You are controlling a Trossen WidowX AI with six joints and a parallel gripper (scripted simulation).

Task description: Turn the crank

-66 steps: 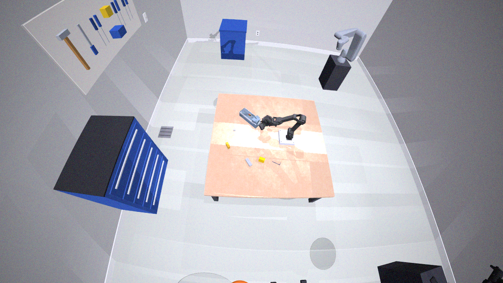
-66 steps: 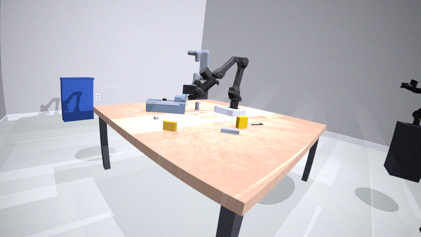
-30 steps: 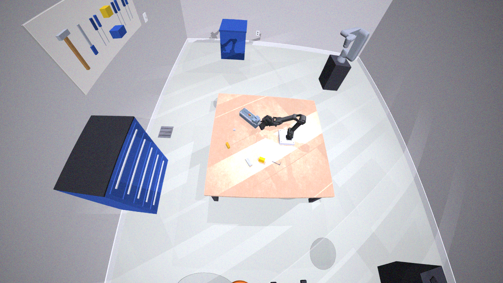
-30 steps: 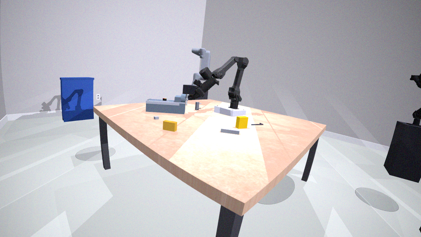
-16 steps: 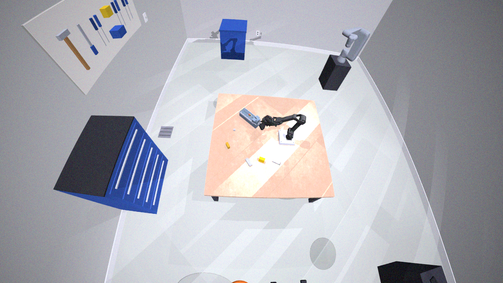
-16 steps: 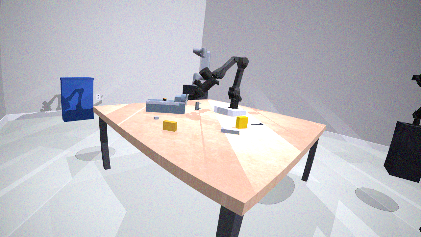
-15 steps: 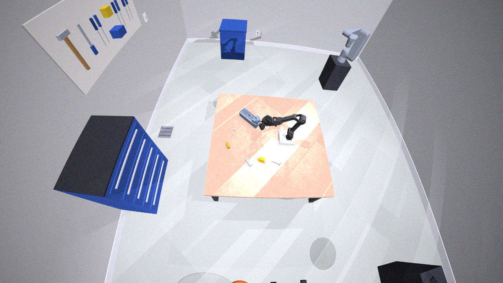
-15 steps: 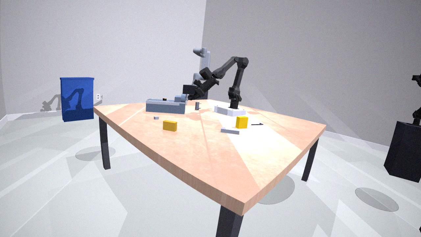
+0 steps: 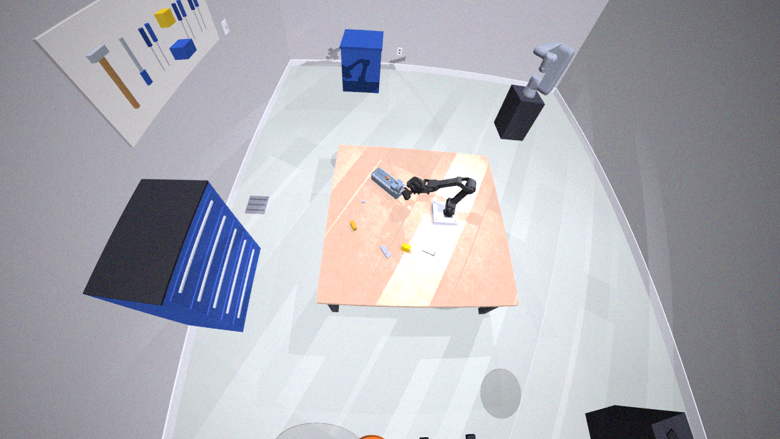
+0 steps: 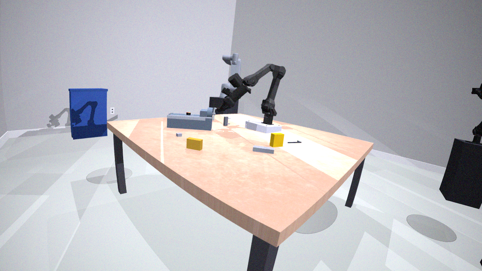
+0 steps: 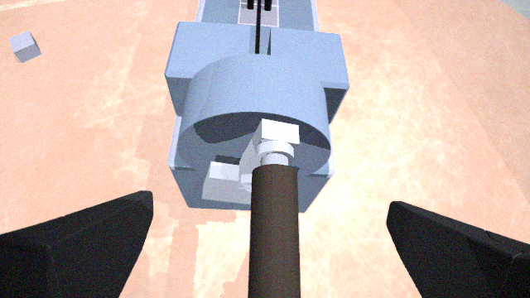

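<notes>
The blue-grey machine (image 9: 386, 183) (image 10: 189, 122) (image 11: 257, 83) stands at the back left of the table. Its white crank arm (image 11: 280, 131) carries a dark brown handle (image 11: 274, 232) that points toward the wrist camera. My gripper (image 11: 274, 209) is open, with one finger on each side of the handle and a gap on both sides, touching neither. In the top and exterior views the gripper is at the machine's crank end. The red pointer (image 9: 387, 177) is a tiny spot on top of the machine; its position against the brass marks is too small to tell. The wrist view cuts off the slide at the top.
A small grey cube (image 9: 363, 201) (image 10: 179, 134) (image 11: 25, 46) lies beside the machine. Two yellow blocks (image 9: 353, 225) (image 10: 276, 139) and a grey bar (image 9: 385, 251) (image 10: 263, 149) lie toward the front. A small dark upright block (image 10: 225, 121) stands between the machine and the arm's white base (image 9: 444, 214) (image 10: 263, 126).
</notes>
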